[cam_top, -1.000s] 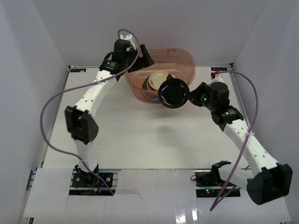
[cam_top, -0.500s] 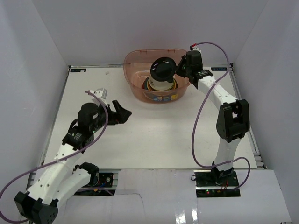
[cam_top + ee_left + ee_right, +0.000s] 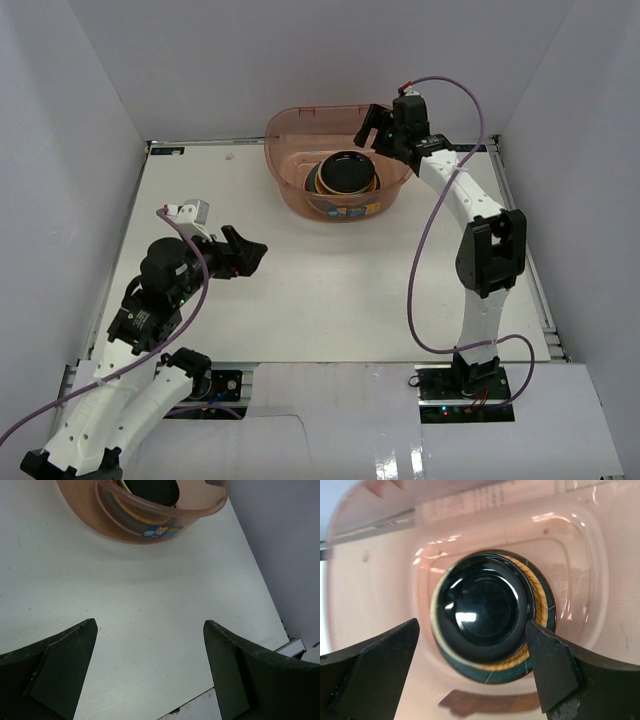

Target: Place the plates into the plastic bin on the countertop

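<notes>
The glossy black plate (image 3: 482, 605) lies on top of a stack of plates (image 3: 347, 172) inside the pinkish plastic bin (image 3: 290, 125) at the back of the white countertop (image 3: 330, 290). Beneath it a yellow woven-pattern plate (image 3: 532, 582) with a dark teal rim shows. My right gripper (image 3: 368, 128) hovers over the bin's right side, open, its fingers (image 3: 380, 665) above and behind the black plate without touching it; the gripper (image 3: 471, 624) holds nothing. Over bare countertop at the near left my left gripper (image 3: 255, 252) is open and empty, pointing toward the bin (image 3: 150, 527).
White walls close in the countertop at the back and both sides. The bin's front wall carries a small blue label (image 3: 161, 531). The right arm's purple cable (image 3: 425, 250) loops down over the right part of the table. The table's near edge (image 3: 200, 702) lies well away from my left fingers.
My right gripper carried the black plate over the bin, opened and let it go onto the stack. My left arm left the bin and drew back to the near left.
</notes>
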`<action>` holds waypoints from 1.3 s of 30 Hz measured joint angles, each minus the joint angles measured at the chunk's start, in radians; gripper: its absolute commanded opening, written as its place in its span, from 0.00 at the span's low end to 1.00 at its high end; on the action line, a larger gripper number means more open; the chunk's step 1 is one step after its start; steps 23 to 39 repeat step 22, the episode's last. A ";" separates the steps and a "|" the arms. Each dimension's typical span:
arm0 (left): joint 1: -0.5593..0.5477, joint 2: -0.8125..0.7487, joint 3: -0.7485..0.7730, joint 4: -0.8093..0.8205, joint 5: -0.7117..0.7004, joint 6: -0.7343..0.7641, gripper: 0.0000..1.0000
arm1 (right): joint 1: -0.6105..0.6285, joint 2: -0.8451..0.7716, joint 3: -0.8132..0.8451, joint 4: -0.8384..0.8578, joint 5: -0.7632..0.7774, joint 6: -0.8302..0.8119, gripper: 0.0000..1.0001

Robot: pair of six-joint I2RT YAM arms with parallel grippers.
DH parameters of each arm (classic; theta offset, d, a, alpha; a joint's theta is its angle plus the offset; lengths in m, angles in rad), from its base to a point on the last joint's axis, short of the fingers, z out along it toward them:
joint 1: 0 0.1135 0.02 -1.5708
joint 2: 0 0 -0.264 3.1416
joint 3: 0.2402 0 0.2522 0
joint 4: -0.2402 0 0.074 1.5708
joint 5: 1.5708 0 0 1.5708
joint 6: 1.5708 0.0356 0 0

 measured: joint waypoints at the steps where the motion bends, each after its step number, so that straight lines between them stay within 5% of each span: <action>1: 0.000 0.009 0.016 0.001 0.000 0.001 0.98 | 0.000 -0.032 -0.010 -0.005 -0.005 -0.008 0.98; 2: 0.000 0.017 0.032 0.001 0.001 0.001 0.98 | 0.000 -0.072 -0.031 -0.005 -0.013 -0.018 0.90; 6: 0.000 0.061 0.111 0.003 0.011 0.003 0.98 | 0.003 -0.357 -0.239 0.027 -0.051 -0.052 0.90; 14: 0.000 0.068 0.303 -0.002 0.045 0.020 0.98 | 0.050 -1.178 -0.840 0.052 -0.116 -0.093 0.90; 20: 0.000 -0.066 0.402 -0.003 0.042 0.029 0.98 | 0.051 -1.609 -0.844 -0.078 -0.041 -0.132 0.90; 39: 0.000 -0.114 0.408 0.002 0.043 0.027 0.98 | 0.051 -1.685 -0.821 -0.078 -0.016 -0.146 0.90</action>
